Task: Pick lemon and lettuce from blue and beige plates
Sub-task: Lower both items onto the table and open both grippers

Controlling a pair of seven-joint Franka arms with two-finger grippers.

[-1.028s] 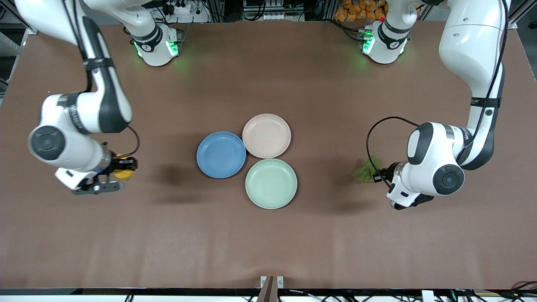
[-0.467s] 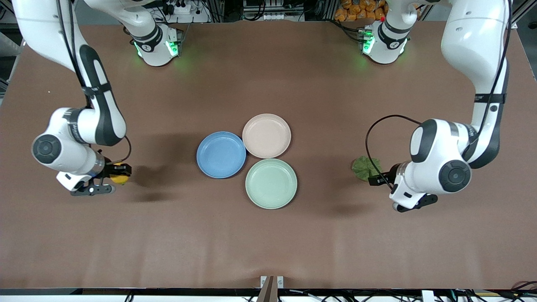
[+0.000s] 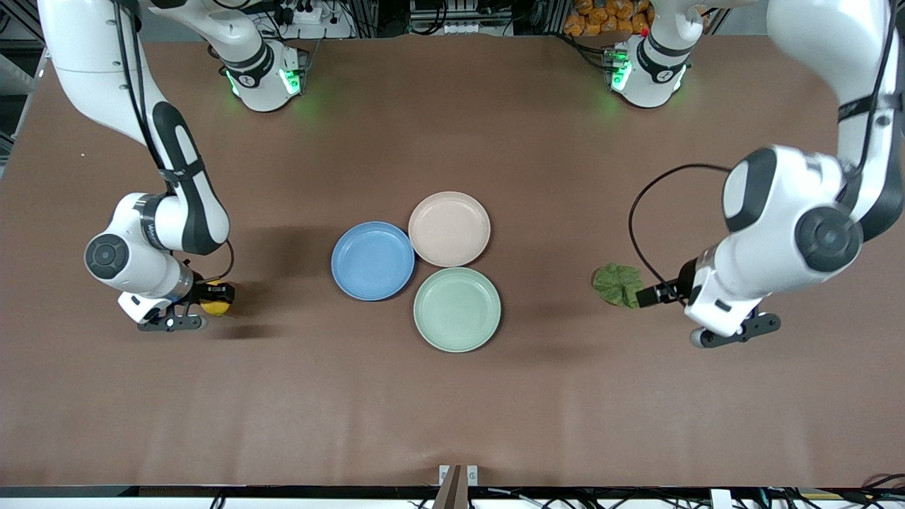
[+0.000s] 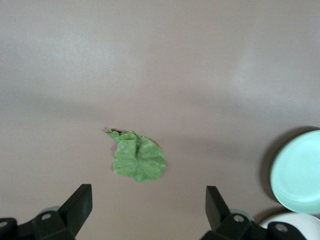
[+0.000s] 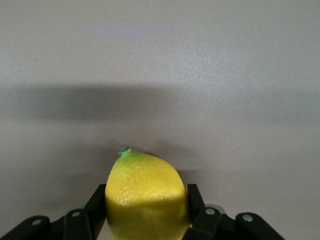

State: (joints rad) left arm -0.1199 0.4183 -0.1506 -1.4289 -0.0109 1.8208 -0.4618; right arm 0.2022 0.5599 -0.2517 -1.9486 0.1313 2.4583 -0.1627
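The yellow lemon (image 3: 217, 301) is held between the fingers of my right gripper (image 3: 210, 297), low over the bare table toward the right arm's end; the right wrist view shows the lemon (image 5: 145, 192) clamped on both sides by the gripper (image 5: 145, 202). The green lettuce leaf (image 3: 615, 285) lies flat on the table toward the left arm's end. My left gripper (image 3: 649, 294) is open and empty, over the table beside the leaf. In the left wrist view the leaf (image 4: 138, 160) lies ahead of the wide-open gripper (image 4: 147, 205). The blue plate (image 3: 372, 260) and the beige plate (image 3: 449, 228) are empty.
A pale mint-green plate (image 3: 457, 309), also empty, touches the beige plate and is nearer to the front camera; its rim shows in the left wrist view (image 4: 297, 172). Brown tabletop surrounds the plates.
My left gripper let go of the lettuce, which now lies flat, and drew back and up toward the left arm's end. My right gripper came lower with the lemon.
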